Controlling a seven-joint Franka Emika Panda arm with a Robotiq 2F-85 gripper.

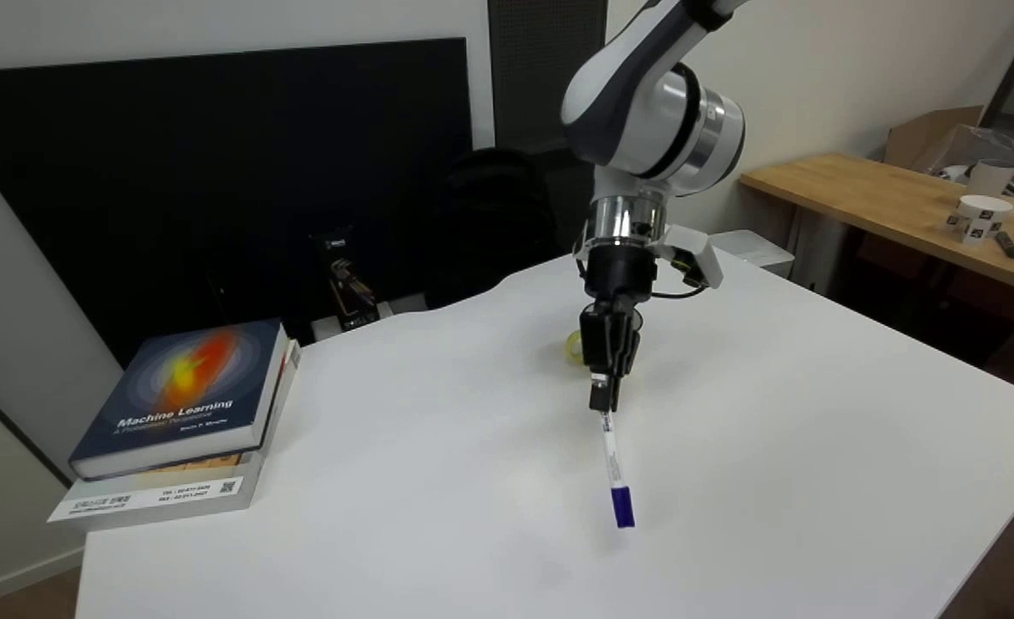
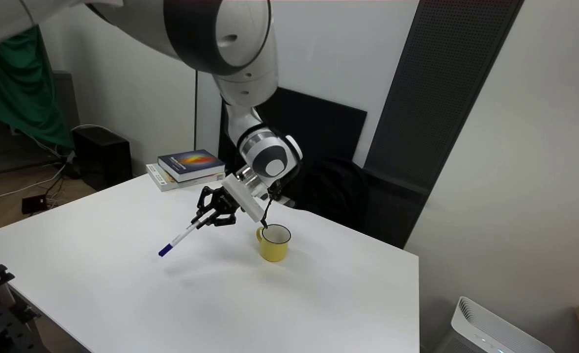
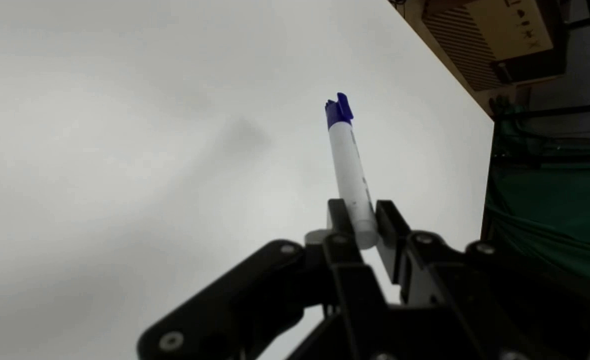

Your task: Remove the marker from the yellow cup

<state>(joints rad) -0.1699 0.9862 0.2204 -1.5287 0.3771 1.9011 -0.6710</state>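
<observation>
Standing upright on the white table (image 2: 319, 304), the yellow cup (image 2: 273, 252) is being shown with its pale inside partly in view, its bottom being hard to make out. Outside and apart from it, the marker (image 3: 350, 160) is being pinched by its white end between the fingers (image 3: 394, 227) of the gripper (image 3: 365, 217); it is being suspended at a tilt above the white table, its dark blue cap pointing away from them. On a wooden table (image 1: 868, 193), a white container (image 1: 985, 215) with dark patches is being seen, its contents being too small to tell. One yellow cup, one marker and two fingers are being counted, and a stack is being formed by one dark blue book (image 1: 180, 395) and, beneath it, one pale book (image 1: 163, 500).
</observation>
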